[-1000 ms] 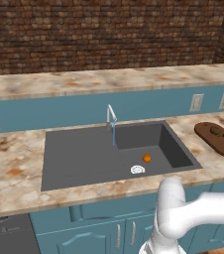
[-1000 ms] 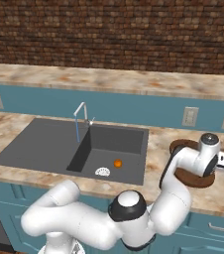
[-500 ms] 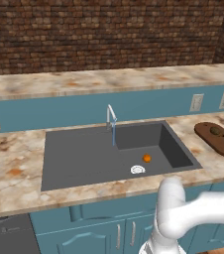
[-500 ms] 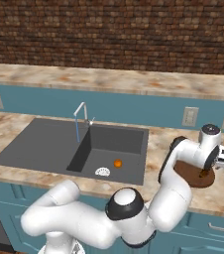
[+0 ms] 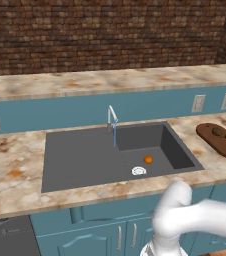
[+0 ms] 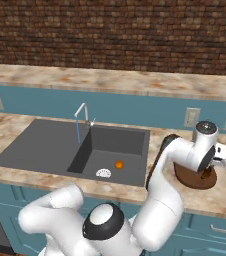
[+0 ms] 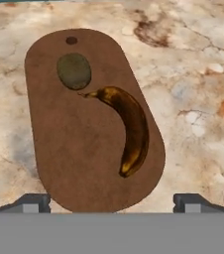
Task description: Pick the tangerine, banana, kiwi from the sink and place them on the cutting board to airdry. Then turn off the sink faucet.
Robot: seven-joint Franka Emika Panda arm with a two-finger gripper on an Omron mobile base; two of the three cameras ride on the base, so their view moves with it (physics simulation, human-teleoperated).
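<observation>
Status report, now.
Gripper open, empty, over the board. Banana and kiwi on board. Tangerine in sink; faucet running. Nothing in the way.

Tangerine (image 6: 118, 164) in sink (image 6: 45, 147), beside drain (image 6: 103, 173).

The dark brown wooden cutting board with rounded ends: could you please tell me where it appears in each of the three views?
Left base view: the dark brown wooden cutting board lies at the right edge, on the counter right of the dark grey sink.
Right base view: it lies right of centre, partly hidden behind the arm.
Hand view: it spans the centre, carrying the olive-brown kiwi and the brown banana.
Shared landmark: the speckled beige marble counter.
</observation>
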